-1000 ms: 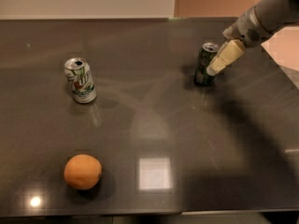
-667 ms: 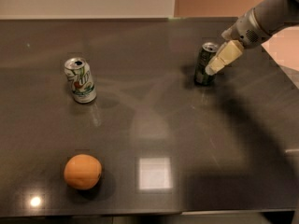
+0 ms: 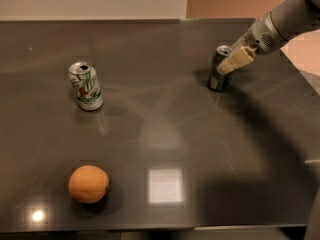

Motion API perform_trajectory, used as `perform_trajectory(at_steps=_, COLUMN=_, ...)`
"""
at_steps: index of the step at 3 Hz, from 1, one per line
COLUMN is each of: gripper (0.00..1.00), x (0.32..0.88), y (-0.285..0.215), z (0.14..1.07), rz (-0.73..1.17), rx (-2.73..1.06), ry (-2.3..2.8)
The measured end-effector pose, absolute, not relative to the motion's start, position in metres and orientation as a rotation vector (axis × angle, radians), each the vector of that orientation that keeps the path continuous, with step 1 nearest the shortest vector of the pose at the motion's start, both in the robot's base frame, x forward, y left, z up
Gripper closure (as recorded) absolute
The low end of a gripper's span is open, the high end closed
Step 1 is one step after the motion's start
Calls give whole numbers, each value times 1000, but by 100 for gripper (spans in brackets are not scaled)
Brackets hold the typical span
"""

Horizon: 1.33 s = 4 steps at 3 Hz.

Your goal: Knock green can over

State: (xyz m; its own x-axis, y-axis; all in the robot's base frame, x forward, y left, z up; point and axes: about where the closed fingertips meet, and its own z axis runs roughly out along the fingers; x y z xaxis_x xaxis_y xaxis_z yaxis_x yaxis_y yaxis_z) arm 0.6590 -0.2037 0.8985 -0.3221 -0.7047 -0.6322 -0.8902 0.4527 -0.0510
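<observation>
Gripper (image 3: 232, 63) at worktop's (image 3: 165, 134) far right, jaws open/shut can't tell, tip against upper rt side of standing green can (image 3: 217, 78).

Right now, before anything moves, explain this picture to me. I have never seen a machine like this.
There is one camera, looking down on a dark table. The grey limb coming in from the upper right is a robot arm. Its pale tip is the gripper, the part that grabs or pushes. The gripper sits against the upper side of the green can, which stands upright. Whether it grips the can or only touches it cannot be told. A white can stands at the left, and an orange lies nearer the camera.
</observation>
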Motion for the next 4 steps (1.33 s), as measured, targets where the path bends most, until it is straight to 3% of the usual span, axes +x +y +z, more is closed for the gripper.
perform_trajectory(at_steps=2, gripper=88, x=644, y=-192, z=908, rz=392, rx=-1414, ry=2150)
perform_trajectory(at_steps=3, gripper=100, x=628, y=-185, z=926, rz=265, rx=-1522, ry=2204)
perform_trajectory(at_steps=4, gripper=100, x=615, y=-190, z=942, rz=138, rx=-1595, ry=2259)
